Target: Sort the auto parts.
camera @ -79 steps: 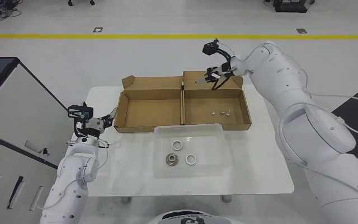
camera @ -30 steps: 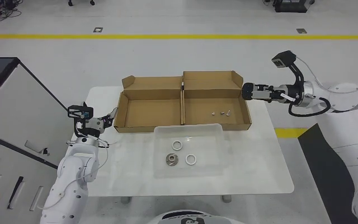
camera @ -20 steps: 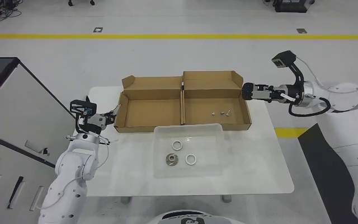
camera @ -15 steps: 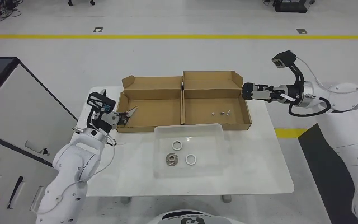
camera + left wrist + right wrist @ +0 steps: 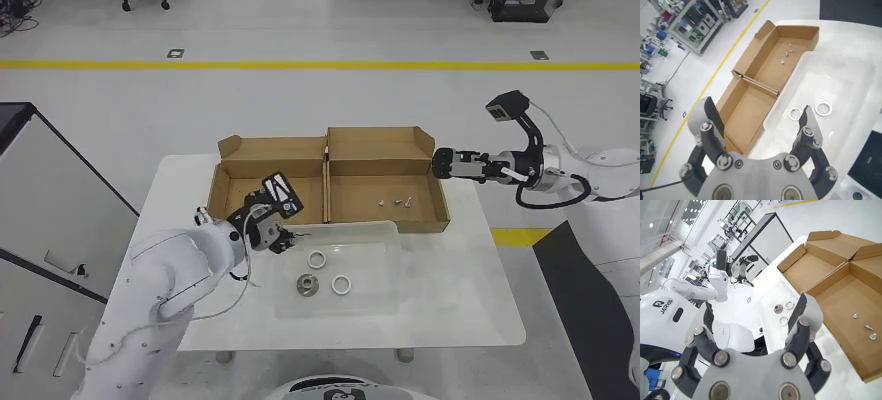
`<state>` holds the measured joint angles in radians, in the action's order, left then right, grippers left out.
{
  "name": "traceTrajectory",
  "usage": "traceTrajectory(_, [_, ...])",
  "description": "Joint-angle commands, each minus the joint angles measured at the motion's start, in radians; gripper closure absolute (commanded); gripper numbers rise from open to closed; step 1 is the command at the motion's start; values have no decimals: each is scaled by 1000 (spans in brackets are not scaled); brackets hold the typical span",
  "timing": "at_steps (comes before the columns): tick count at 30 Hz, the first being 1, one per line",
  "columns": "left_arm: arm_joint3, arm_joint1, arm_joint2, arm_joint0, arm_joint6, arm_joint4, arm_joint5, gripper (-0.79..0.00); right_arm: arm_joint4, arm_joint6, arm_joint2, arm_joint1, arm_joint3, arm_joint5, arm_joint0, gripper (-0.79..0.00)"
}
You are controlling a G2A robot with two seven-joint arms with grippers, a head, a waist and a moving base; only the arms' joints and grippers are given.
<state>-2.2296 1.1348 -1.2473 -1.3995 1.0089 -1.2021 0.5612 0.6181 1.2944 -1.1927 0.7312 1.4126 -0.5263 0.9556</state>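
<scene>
The white rectangular table (image 5: 455,300) carries everything. A broad strip of its top lies between the tray's right rim and the table's right edge, and a narrower one runs along the near edge.

The brown cardboard box (image 5: 378,141) sits at the far side, split by a middle wall into a left compartment (image 5: 238,200) and a right compartment (image 5: 355,200), with flaps standing up along the back. Its front wall touches, or all but touches, the far rim of the clear plastic rectangular tray (image 5: 372,292).

The left gripper (image 5: 285,240) hovers over the tray's far left corner, just beside the box's front wall. Its jaws are spread wide and hold nothing; in the left wrist view the left gripper (image 5: 757,105) frames the tray rim. The right gripper (image 5: 441,163) hangs just outside the box's right end wall, over the table's far right corner, its jaws likewise spread wide with nothing between them.

In the tray lie a grey metal flanged hub (image 5: 305,286) and two white rings (image 5: 316,259) (image 5: 341,285), close together left of centre and apart from the walls. Three small silver bolts (image 5: 398,201) lie in a loose row in the right compartment, toward its right end.
</scene>
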Motion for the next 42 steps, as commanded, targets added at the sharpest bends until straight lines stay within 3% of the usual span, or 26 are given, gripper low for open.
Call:
traceTrajectory(1, [15,6,79,85,122,49,6,-785,0,0,0,0,0,0,0,-785])
traceTrajectory(5, [74,25,210,236,230,168,11,-785,0,0,0,0,0,0,0,-785])
traceTrajectory(11, [220,47,434,442,279,237,-29,-785,0,0,0,0,0,0,0,-785])
traceTrajectory(22, [420,87,750,688,329,344,-79,-785,0,0,0,0,0,0,0,-785])
traceTrajectory(30, [532,121,871,779,366,393,-116,-785,0,0,0,0,0,0,0,-785])
traceTrajectory(42, [642,172,947,793,385,431,-135,-785,0,0,0,0,0,0,0,-785])
